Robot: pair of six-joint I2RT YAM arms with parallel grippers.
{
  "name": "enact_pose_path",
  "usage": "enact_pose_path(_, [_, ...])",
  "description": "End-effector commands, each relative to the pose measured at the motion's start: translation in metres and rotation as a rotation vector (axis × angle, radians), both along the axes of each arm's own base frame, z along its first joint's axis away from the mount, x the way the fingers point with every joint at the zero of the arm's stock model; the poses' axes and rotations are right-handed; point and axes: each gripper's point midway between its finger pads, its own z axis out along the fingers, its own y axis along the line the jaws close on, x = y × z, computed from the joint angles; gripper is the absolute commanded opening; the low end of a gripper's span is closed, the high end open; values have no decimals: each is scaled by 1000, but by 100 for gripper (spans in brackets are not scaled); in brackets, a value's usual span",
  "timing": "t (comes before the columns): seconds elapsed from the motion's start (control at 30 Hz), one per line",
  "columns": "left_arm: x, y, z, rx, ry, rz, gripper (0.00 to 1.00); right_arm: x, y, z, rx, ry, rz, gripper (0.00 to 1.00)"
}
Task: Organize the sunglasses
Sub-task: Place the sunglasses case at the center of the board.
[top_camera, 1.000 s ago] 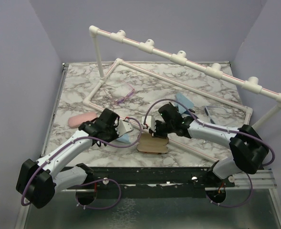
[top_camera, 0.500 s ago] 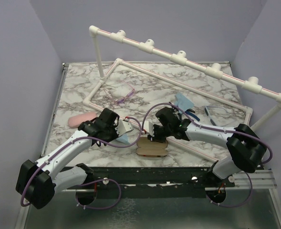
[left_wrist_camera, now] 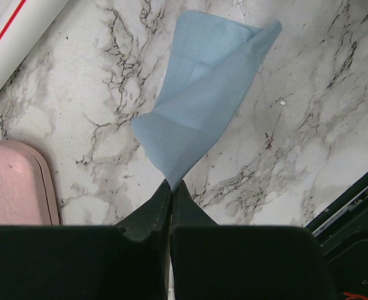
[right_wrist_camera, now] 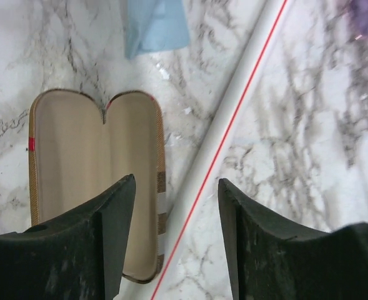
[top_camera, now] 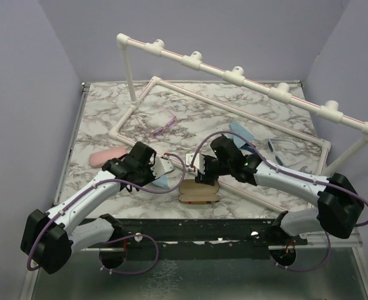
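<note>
- The pink glasses (top_camera: pixel 160 122) are lying further back on the surface (top_camera: pixel 102 119), and the blue glasses (top_camera: pixel 282 149) are off right.
- The right gripper (right_wrist_camera: pixel 174 186) is hovering wide open by the open case (right_wrist_camera: pixel 77 169); it is probably best going for a frame's bridge.
- The left gripper (left_wrist_camera: pixel 171 190) is pinching a blue cloth (left_wrist_camera: pixel 199 94).

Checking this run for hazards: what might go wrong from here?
The left end effector pinches only a corner of the blue cloth, which may slip free. The open right end effector hangs over the open brown plaid case beside the white pipe; lowering could strike either.
</note>
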Motion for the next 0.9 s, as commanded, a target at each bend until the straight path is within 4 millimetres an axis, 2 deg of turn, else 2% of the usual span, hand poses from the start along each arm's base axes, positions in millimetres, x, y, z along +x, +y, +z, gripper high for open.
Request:
enact_pose_path(0.0, [0,3,5,-3,-13,11,0,5,14,51,107,-94,36,62])
enact_pose_path(0.03, [0,2,5,-5,-14,10,0,4,16,58,130,-102,42,66])
enact_pose_path(0.1, [0,2,5,-7,-13,9,0,3,23,72,181,-116,49,86])
enact_pose_path(0.2, [0,1,5,-9,-13,8,0,-1,37,91,290,-123,47,92])
enact_pose_path(0.23, [1,1,5,-10,-14,8,0,-3,44,98,344,-129,50,98])
enact_pose_path(0.33, [1,2,5,-7,-13,11,0,-11,64,116,479,-132,41,100])
enact_pose_path(0.4, [2,1,6,-9,-16,15,0,-12,77,119,529,-131,9,100])
enact_pose_path(0.57, [1,1,6,-12,-16,18,0,-15,104,104,543,-145,-31,100])
enact_pose_path(0.87, [2,2,6,-11,-21,22,0,-26,128,64,532,-91,-6,100])
